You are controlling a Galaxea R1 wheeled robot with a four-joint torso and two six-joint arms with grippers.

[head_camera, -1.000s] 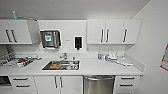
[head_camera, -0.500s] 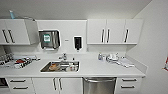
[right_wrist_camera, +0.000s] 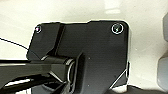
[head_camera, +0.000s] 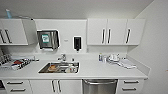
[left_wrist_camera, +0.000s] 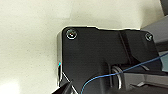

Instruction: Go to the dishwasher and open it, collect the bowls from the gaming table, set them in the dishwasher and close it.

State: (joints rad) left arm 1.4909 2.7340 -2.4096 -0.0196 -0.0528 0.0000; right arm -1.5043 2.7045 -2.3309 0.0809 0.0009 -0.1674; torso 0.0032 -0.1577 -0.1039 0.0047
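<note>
— As the kitchen is growing larger in the head view than it was a second ago, what is that telling you?

— It is telling me the camera is travelling, not the furniture. The robot is closing in on the counter (head_camera: pixel 105 70), and the whole scene is sliding with it.

— And the dishwasher?

— The dishwasher (head_camera: pixel 100 86) is sitting under the counter, just right of the sink (head_camera: pixel 59 67), between the white cupboard doors and a stack of drawers (head_camera: pixel 130 85). Its grey front is standing shut, so I am judging that the opening step is not yet begun and the approach is nearly finished.

— Are the grippers ready?

— I cannot tell. Both wrist views are looking past the robot's own dark plate at pale floor, and no fingers are showing clearly enough to say open or closed.

— Anything else worth noting?

— Some crockery (head_camera: pixel 114 58) is standing on the counter above the dishwasher, and a dish rack (head_camera: pixel 15 63) is resting at the far left.
</note>
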